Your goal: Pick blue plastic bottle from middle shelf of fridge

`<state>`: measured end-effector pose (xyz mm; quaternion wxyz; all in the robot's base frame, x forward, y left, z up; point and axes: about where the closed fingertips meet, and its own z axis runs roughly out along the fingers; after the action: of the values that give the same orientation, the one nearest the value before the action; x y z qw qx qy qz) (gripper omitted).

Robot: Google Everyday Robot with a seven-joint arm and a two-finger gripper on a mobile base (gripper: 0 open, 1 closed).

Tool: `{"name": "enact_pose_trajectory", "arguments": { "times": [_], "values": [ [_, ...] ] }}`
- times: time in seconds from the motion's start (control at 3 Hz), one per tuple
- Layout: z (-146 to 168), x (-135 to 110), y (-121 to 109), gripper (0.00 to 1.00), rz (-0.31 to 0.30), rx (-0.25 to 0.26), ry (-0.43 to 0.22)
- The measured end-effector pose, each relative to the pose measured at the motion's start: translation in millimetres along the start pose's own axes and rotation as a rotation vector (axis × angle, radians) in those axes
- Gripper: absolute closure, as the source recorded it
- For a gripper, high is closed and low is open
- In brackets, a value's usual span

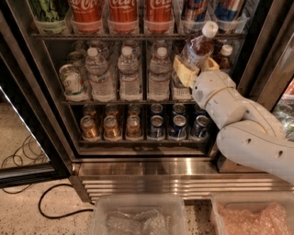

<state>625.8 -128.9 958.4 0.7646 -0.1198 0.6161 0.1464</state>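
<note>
My gripper (196, 65) is shut on the blue plastic bottle (198, 46), which holds amber drink and has a white cap. The bottle is tilted to the right and lifted, its cap up at the level of the rack above, at the right end of the middle shelf (115, 102). One yellowish finger pad (183, 72) shows on the bottle's left side. My white arm (239, 124) reaches in from the lower right. A second amber bottle with a white cap (224, 56) stands behind it, to the right. The fridge (151, 170) stands open, showing its ribbed steel base.
Clear water bottles (129, 73) fill the middle shelf, with a green can (72, 81) at the left. Cola cans (123, 13) stand above and cans (156, 126) below. The open door frame (32, 87) is on the left. Two plastic bins (138, 215) and a black cable (50, 202) lie on the floor.
</note>
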Motion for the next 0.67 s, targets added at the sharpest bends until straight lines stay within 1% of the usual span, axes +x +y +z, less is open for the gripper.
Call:
{"name": "enact_pose_trajectory", "arguments": {
  "times": [0.33, 0.67],
  "values": [
    [0.1, 0.6, 16.1, 1.0, 0.007, -0.058, 0.005],
    [0.1, 0.6, 16.3, 1.0, 0.006, -0.058, 0.005]
  ]
}}
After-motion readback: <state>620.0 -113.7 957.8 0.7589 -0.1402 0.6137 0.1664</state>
